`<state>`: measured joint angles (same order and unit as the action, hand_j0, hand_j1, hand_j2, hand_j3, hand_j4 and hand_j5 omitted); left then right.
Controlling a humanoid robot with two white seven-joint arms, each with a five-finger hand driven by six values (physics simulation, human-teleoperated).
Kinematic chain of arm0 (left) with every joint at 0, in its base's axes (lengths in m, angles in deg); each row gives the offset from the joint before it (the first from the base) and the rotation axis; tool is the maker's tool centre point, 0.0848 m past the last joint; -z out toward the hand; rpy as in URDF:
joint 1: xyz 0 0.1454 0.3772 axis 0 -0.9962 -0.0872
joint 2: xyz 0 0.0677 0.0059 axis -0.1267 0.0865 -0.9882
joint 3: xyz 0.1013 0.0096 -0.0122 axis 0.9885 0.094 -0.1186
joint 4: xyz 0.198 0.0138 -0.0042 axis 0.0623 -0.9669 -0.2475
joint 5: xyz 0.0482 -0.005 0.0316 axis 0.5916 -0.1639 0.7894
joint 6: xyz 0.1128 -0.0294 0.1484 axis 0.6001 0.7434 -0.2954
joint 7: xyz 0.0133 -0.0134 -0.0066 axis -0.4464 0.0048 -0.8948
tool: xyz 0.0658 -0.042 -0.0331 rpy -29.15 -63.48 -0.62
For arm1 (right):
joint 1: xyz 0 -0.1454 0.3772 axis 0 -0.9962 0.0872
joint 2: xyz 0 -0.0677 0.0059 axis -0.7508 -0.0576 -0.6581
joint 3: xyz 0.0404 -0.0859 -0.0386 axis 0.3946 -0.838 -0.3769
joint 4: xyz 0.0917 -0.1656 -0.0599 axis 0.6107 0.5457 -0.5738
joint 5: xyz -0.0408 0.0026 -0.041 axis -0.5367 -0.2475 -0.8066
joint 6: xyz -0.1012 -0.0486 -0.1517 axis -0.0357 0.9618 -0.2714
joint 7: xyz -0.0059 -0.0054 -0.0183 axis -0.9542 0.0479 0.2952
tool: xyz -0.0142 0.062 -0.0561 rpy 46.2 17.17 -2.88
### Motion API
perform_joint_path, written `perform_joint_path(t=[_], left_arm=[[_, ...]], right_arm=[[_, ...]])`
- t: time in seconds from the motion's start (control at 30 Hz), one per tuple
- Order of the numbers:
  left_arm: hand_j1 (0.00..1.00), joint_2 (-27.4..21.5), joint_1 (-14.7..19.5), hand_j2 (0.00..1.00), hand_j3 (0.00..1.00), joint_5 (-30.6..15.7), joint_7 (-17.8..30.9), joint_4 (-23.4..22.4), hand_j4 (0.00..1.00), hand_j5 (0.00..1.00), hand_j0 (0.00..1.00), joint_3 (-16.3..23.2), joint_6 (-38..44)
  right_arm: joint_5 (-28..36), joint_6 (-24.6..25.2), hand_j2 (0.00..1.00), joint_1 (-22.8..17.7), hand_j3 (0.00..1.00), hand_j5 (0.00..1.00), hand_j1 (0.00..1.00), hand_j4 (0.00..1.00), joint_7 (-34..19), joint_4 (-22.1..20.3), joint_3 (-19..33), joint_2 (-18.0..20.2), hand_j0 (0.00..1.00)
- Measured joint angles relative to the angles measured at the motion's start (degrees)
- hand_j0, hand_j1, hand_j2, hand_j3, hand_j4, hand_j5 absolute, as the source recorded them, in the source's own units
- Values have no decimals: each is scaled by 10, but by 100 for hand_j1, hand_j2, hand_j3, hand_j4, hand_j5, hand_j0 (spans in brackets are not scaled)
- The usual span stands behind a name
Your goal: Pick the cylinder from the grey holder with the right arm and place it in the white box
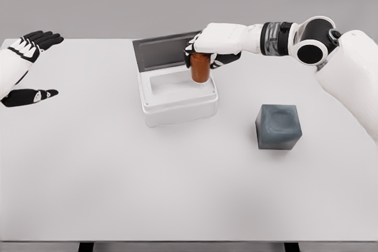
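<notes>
An orange-brown cylinder (pixel 201 68) hangs upright over the right part of the white box (pixel 177 109), its lower end at the box's rim. My right hand (pixel 208 48) is shut on the cylinder's top, with the arm reaching in from the right. The box's grey lid (pixel 160 51) stands open at the back. The grey holder (pixel 278 126) sits on the table to the right of the box, its round hollow showing nothing inside. My left hand (pixel 29 66) rests at the far left edge with fingers spread and nothing in it.
The white table (pixel 177 193) stretches wide in front of the box and holder. The raised lid stands just behind my right hand's fingers.
</notes>
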<state>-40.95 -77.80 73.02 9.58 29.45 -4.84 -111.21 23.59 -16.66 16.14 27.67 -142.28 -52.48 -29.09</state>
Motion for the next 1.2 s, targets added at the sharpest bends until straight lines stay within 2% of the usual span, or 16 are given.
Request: perform_joint_path(t=[0.1,0.2,0.23,0.27,0.3,0.63,0.77,0.87,1.0,1.07,1.13,1.2], left_arm=[[100,0,0,100,100,0,0,0,100,100,100,0,0],[100,0,0,100,100,0,0,0,100,100,100,0,0],[100,0,0,100,100,0,0,0,100,100,100,0,0],[100,0,0,100,100,0,0,0,100,100,100,0,0],[100,0,0,100,100,0,0,0,100,100,100,0,0],[100,0,0,100,100,0,0,0,100,100,100,0,0],[100,0,0,100,100,0,0,0,100,100,100,0,0],[100,0,3,100,100,0,0,0,100,100,100,0,0],[100,1,14,100,100,6,1,-9,100,100,100,2,0],[100,3,50,100,100,24,1,-19,100,100,100,3,0],[100,13,92,100,100,61,1,-36,100,100,100,5,0],[100,31,129,100,100,103,1,-57,100,100,100,9,0]], right_arm=[[0,0,66,0,66,66,66,66,0,-1,1,1,66],[0,0,74,0,74,74,74,74,0,-10,4,5,74],[0,-1,82,0,82,82,82,82,0,-12,5,7,82],[0,-1,86,0,86,86,86,86,0,-14,5,8,86],[0,-1,97,0,97,97,97,97,0,-16,5,9,97],[4,-6,100,-2,100,100,100,100,0,-62,9,22,100],[6,-17,100,-10,100,100,100,100,0,-83,61,42,100],[8,-27,100,-30,100,100,100,100,0,-89,106,61,100],[33,-29,100,-118,100,100,100,100,0,-93,179,98,100],[33,-33,100,-185,100,100,100,100,0,-99,221,118,100],[36,-34,100,-214,100,100,100,100,0,-116,250,139,100],[46,-34,100,-272,100,100,100,100,0,-146,275,162,100]])
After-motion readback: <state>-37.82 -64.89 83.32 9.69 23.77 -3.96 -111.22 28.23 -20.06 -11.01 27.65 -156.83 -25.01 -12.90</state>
